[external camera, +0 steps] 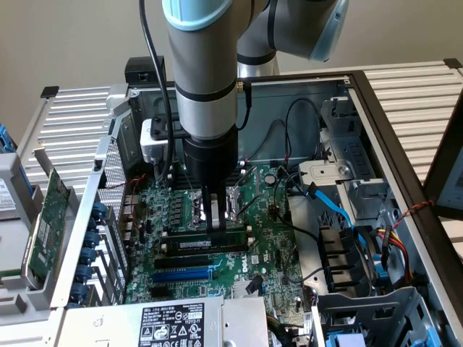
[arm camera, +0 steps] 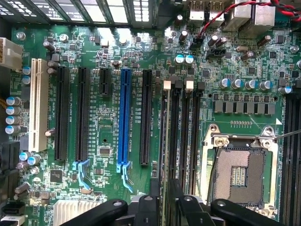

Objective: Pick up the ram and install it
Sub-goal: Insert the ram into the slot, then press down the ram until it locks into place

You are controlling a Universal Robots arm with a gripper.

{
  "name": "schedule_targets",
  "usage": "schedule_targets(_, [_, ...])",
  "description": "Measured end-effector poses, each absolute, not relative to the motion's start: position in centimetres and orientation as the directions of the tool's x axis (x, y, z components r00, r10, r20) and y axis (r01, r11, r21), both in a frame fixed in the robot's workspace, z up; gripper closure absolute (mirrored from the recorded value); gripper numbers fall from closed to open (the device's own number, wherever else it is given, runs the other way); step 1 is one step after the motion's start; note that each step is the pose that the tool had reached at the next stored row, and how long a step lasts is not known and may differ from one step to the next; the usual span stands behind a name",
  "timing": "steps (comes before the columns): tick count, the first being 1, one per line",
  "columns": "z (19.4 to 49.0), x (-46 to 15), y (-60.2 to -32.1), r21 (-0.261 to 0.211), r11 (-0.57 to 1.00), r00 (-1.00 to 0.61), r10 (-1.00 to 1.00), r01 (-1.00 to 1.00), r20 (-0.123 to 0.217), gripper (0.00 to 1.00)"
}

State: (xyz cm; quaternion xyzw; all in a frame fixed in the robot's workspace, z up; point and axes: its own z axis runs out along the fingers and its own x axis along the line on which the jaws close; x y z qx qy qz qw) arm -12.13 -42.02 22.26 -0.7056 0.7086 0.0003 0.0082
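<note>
Over motherboard, claw on ram.

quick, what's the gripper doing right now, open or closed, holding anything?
Gripper: down at the ram, which stands in a black memory slot on the motherboard; open or closed, holding or released, cannot be told.

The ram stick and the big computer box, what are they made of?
The ram looks like a thin, dark, stiff circuit board with a pale paper-like label strip; probably fibreglass, though that is a guess. The computer case looks like bare grey sheet metal: dull shine, folded edges and punched holes.
</note>
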Motion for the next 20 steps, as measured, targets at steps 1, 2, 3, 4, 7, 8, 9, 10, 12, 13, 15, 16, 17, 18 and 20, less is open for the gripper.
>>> schedule_targets(1, [22.3, -12.1, -42.0, -0.011, 0.004, -0.004, -1.0, -1.0, -0.012, 0.78])
schedule_targets(2, [22.5, -12.1, -42.0, -0.011, 0.004, -0.004, -1.0, -1.0, -0.012, 0.72])
schedule_targets(3, [22.6, -12.1, -42.0, -0.011, 0.004, -0.004, -1.0, -1.0, -0.012, 0.72])
schedule_targets(4, [22.8, -12.1, -42.0, -0.011, 0.004, -0.004, -1.0, -1.0, -0.012, 0.72])
schedule_targets(7, [23.1, -12.1, -42.0, -0.012, 0.004, -0.004, -1.0, -1.0, -0.012, 0.72])
schedule_targets(8, [23.1, -12.1, -42.0, -0.012, 0.004, -0.004, -1.0, -1.0, -0.012, 0.72])
schedule_targets(9, [23.1, -12.2, -42.0, -0.013, 0.004, -0.004, -1.0, -1.0, -0.012, 0.72])
schedule_targets(10, [23.1, -12.2, -42.0, -0.014, 0.004, -0.004, -1.0, -1.0, -0.012, 0.72])
schedule_targets(12, [23.2, -12.2, -42.0, -0.015, 0.004, -0.004, -1.0, -1.0, -0.012, 0.72])
schedule_targets(13, [23.3, -12.2, -42.0, -0.015, 0.004, -0.004, -1.0, -1.0, -0.012, 0.72])
schedule_targets(15, [23.3, -12.2, -42.0, -0.015, 0.004, -0.004, -1.0, -1.0, -0.012, 0.72])
schedule_targets(16, [23.3, -12.2, -42.0, -0.015, 0.004, -0.004, -1.0, -1.0, -0.012, 0.72])
schedule_targets(17, [23.4, -12.2, -42.0, -0.015, 0.004, -0.004, -1.0, -1.0, -0.012, 0.72])
schedule_targets(18, [23.4, -12.2, -42.0, -0.015, 0.004, -0.004, -1.0, -1.0, -0.012, 0.72])
schedule_targets(20, [23.4, -12.2, -42.0, -0.015, 0.004, -0.004, -1.0, -1.0, -0.012, 0.72])
